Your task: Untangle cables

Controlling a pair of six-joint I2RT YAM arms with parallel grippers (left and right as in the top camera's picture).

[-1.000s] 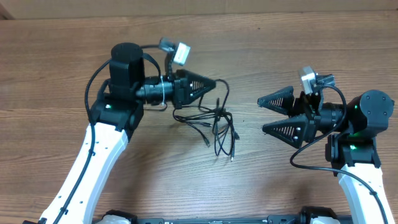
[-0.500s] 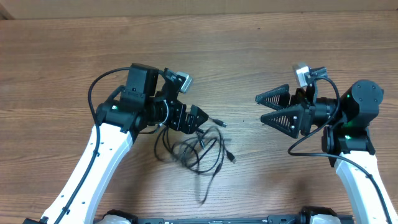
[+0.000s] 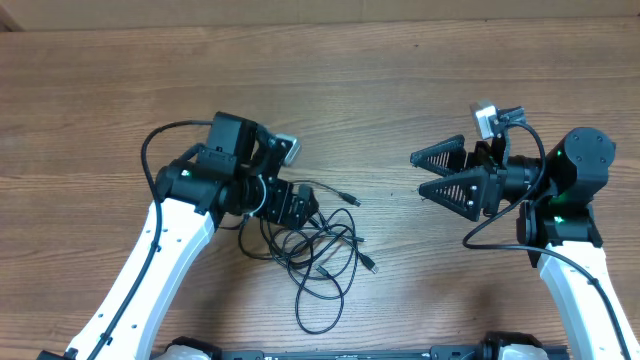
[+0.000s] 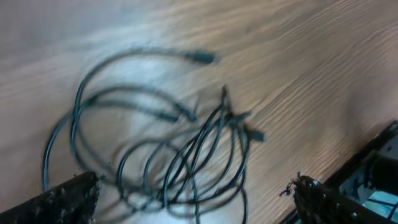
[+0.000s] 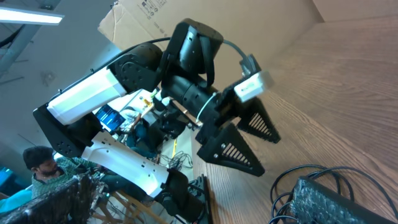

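Note:
The cables point(image 3: 322, 258) lie as a tangle of thin black loops on the wooden table point(image 3: 420, 80), left of centre. One plug end point(image 3: 350, 197) points right, and a long loop point(image 3: 318, 316) trails toward the front edge. My left gripper point(image 3: 300, 207) hangs over the tangle's upper left part. Its jaws stand wide open. In the left wrist view the blurred cables point(image 4: 186, 149) lie on the wood, their near loops running between the left gripper's point(image 4: 199, 205) fingers. My right gripper point(image 3: 426, 175) stands open to the right, apart from the cables and holding nothing.
The right wrist view looks across at the left arm point(image 5: 186, 74), with cable loops point(image 5: 289, 183) at lower right. A cardboard box point(image 5: 143, 18) and a person point(image 5: 37, 165) are beyond the table. A dark frame point(image 3: 330, 352) runs along the table's front edge.
My left gripper has gone from shut to wide open and swung toward the front. The cables have shifted toward the front and spread into wider loops. The right gripper shifted slightly at first, then stayed still.

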